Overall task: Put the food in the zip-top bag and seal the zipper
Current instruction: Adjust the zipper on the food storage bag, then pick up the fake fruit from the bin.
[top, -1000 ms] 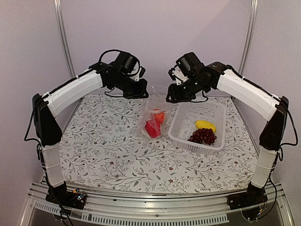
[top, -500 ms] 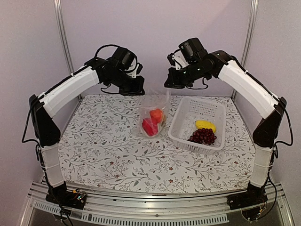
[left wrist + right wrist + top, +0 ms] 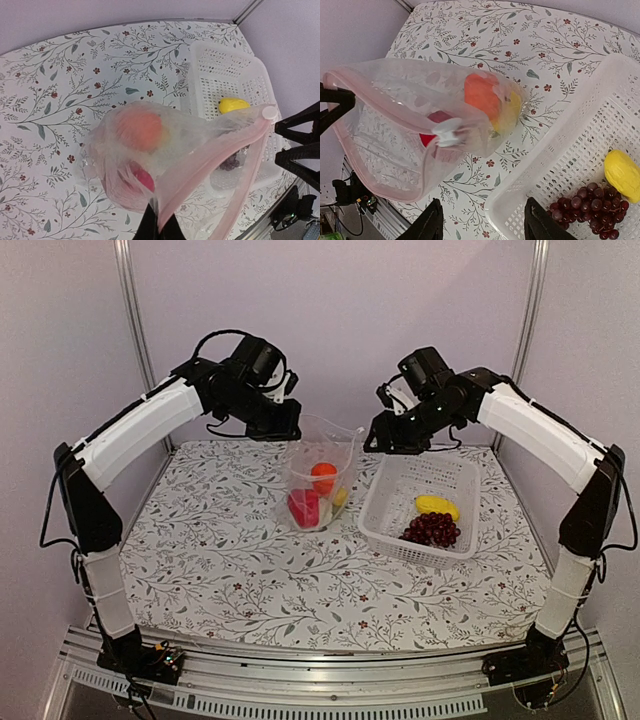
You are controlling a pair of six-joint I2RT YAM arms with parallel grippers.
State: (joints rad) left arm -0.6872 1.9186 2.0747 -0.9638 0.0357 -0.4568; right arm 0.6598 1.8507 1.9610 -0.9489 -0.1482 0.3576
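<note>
The clear zip-top bag (image 3: pixel 318 475) hangs from its mouth edge, on which my left gripper (image 3: pixel 284 426) is shut. It holds food: a small orange fruit (image 3: pixel 140 130), a red pepper (image 3: pixel 142 180) and a yellow piece (image 3: pixel 510 112). The pinkish zipper strip (image 3: pixel 215 155) runs along the gaping mouth to a white slider (image 3: pixel 447 132). My left gripper (image 3: pixel 159 227) pinches the strip's end. My right gripper (image 3: pixel 487 225) is open and empty, to the right of the bag, above the basket's near-left corner. A grape bunch (image 3: pixel 432 529) and a yellow piece (image 3: pixel 437 506) lie in the basket.
The white perforated basket (image 3: pixel 400 480) stands just right of the bag on the floral tablecloth. The back wall and two metal posts are close behind both arms. The right arm's dark fingers (image 3: pixel 300 135) show at the edge of the left wrist view.
My right gripper has opened, let go of the bag's mouth and drawn back to the right. The left gripper has carried the bag slightly left, its mouth now gaping.
</note>
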